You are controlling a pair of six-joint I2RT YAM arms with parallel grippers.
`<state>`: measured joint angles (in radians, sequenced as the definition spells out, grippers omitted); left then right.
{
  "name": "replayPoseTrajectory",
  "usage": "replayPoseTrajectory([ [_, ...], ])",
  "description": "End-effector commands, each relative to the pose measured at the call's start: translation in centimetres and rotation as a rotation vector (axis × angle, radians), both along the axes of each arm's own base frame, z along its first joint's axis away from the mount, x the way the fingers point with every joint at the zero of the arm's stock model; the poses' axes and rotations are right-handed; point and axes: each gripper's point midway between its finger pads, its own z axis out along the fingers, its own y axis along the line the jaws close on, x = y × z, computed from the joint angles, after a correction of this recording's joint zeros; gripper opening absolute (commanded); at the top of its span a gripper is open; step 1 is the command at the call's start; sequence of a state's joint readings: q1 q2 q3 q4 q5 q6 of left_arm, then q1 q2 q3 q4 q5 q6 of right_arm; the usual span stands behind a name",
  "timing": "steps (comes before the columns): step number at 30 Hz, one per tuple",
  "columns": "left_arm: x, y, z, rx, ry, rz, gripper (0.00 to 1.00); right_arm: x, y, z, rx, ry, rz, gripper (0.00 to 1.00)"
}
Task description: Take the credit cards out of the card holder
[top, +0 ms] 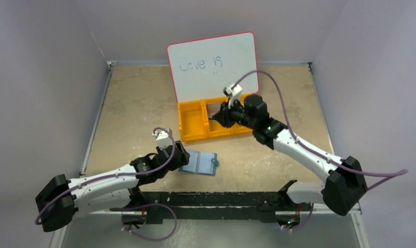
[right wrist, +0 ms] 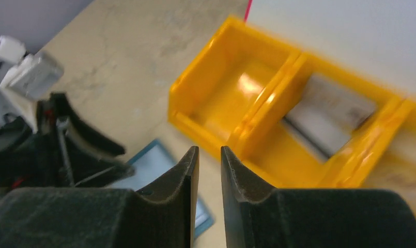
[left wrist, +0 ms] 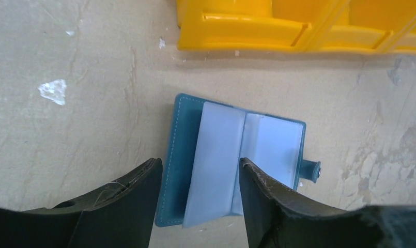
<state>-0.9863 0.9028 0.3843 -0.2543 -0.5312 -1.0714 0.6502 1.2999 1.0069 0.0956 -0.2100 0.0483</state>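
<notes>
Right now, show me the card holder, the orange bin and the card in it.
card holder [left wrist: 218,150], left wrist view, pale inner pocket.
orange bin [top: 191,122], top view, bare left compartment.
card [right wrist: 329,111], right wrist view, its grey face.

Our left arm [top: 107,178] lies low, reaching from the near left corner of the desk [top: 138,103] toward its middle. The left end effector [left wrist: 198,170] points down at the surface, its two dark fingers [left wrist: 128,201] set well apart. Our right arm [top: 304,150] stretches from the near right corner diagonally toward the far middle. The right end effector [right wrist: 210,155] tilts downward, jaws parted by a narrow gap, gripping nothing.
</notes>
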Motion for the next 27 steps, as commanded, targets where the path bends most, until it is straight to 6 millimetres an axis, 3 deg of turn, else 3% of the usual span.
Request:
replayPoseTrajectory([
  [1,0.1,-2.3,0.7,-0.125,0.009,-0.027,0.55,-7.1,2.7,-2.3,0.42,0.379,-0.006,0.25],
  [4,0.1,-2.3,0.3,-0.133,0.015,-0.025,0.55,-11.0,4.2,-3.4,0.473,0.424,0.019,0.27],
  [8,-0.1,-2.2,-0.9,-0.101,0.048,-0.023,0.56,-12.7,5.6,-5.7,0.412,0.482,-0.021,0.27],
  [14,-0.2,-2.8,-1.9,-0.085,0.074,-0.045,0.49,-13.0,6.2,-9.8,0.306,0.568,-0.152,0.26],
  [20,-0.2,-2.7,-1.8,-0.084,0.065,-0.046,0.41,-12.8,5.5,-12.1,0.214,0.606,-0.247,0.27],
  [27,-0.3,-3.0,-1.7,-0.087,0.064,-0.066,0.31,-13.3,6.5,-15.0,0.06,0.642,-0.29,0.28],
])
